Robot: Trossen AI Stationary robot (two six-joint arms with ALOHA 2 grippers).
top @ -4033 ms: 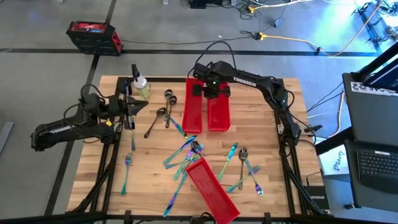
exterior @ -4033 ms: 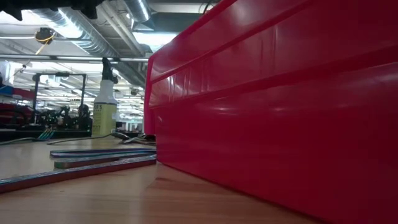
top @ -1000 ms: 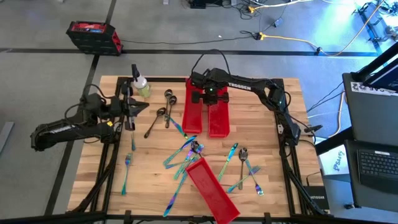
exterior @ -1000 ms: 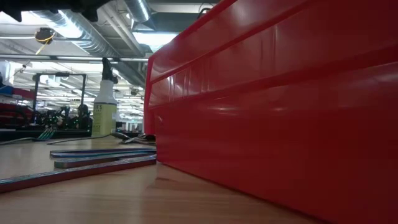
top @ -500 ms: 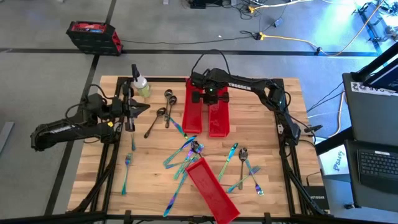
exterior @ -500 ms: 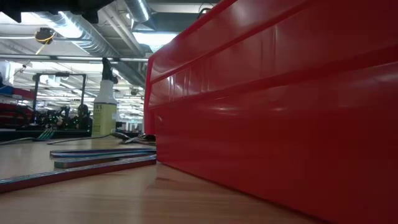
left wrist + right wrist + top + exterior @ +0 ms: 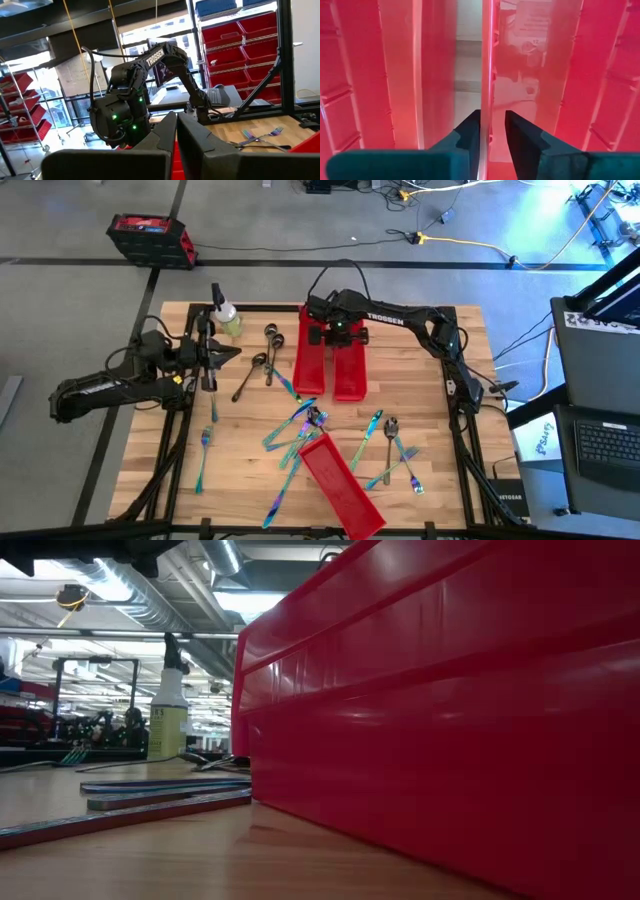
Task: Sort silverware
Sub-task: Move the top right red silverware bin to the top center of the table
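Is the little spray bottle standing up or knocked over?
Standing up. The spray bottle sits upright on the table, nozzle on top.

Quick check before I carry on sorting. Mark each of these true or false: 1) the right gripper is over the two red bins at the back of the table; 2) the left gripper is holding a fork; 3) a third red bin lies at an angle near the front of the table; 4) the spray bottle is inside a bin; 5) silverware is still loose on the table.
1) True. The right gripper sits over the two red bins standing side by side at the back.
2) False. The left gripper is shut with nothing between its fingers.
3) True. A third red bin lies skewed near the front.
4) False. The spray bottle stands on the table, left of the bins.
5) True. Forks and spoons lie scattered on the wood.
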